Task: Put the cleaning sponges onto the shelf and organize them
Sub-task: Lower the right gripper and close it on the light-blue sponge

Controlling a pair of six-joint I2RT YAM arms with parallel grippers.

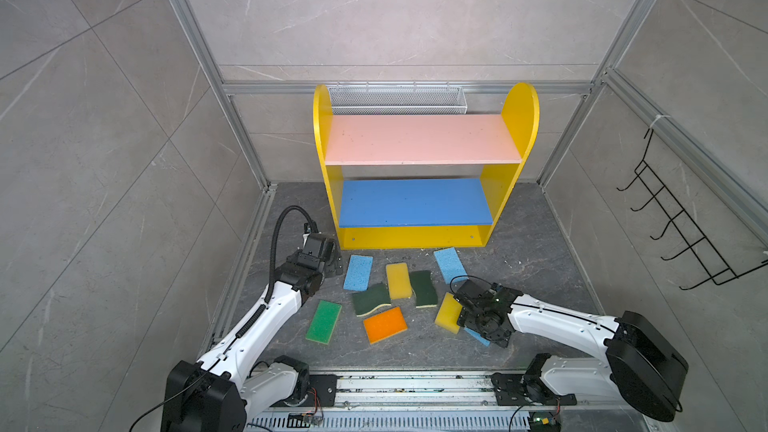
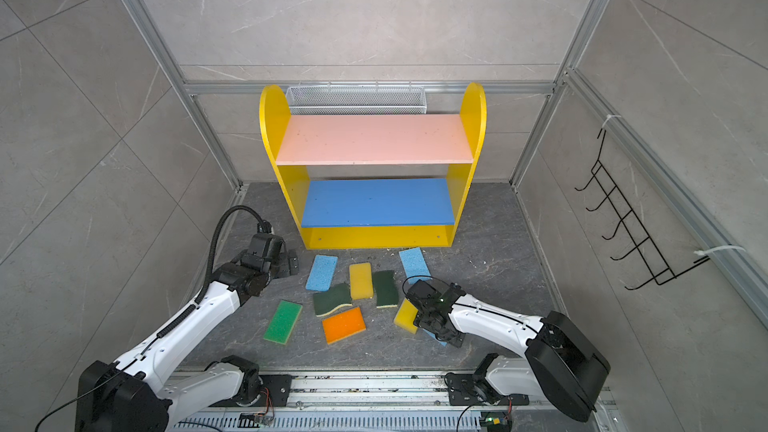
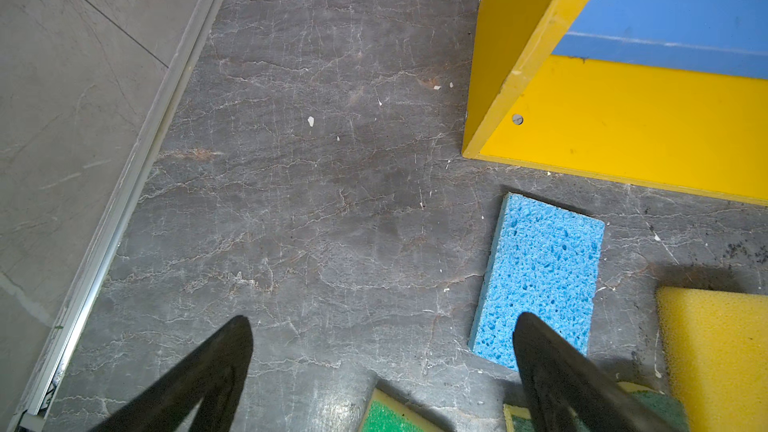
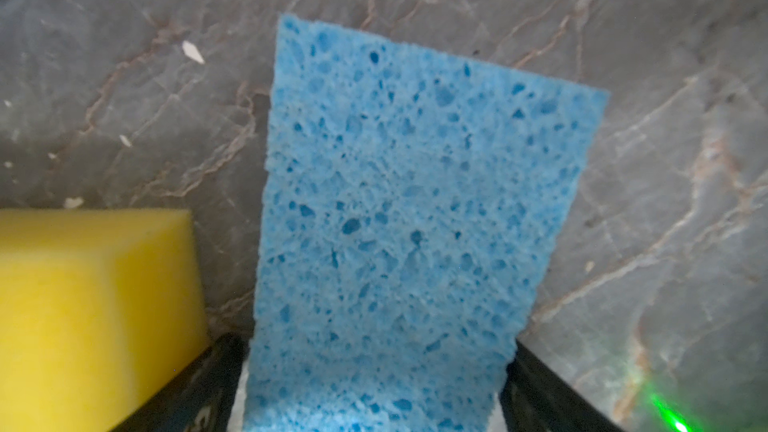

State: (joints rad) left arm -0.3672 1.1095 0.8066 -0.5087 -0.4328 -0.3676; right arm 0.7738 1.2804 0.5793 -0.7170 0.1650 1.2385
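Note:
The shelf stands at the back with its pink and blue boards bare. Several cleaning sponges lie on the floor in front of it: light blue, yellow, two dark green, a second light blue, orange, bright green. My right gripper is open and straddles a third light blue sponge flat on the floor, with a yellow sponge beside one finger. My left gripper hangs open over bare floor beside the first light blue sponge.
A silver wire-mesh basket hangs behind the shelf top. A black wire hook rack is fixed on the right wall. Aluminium frame posts border the floor, and a metal rail runs along the front between the arm bases.

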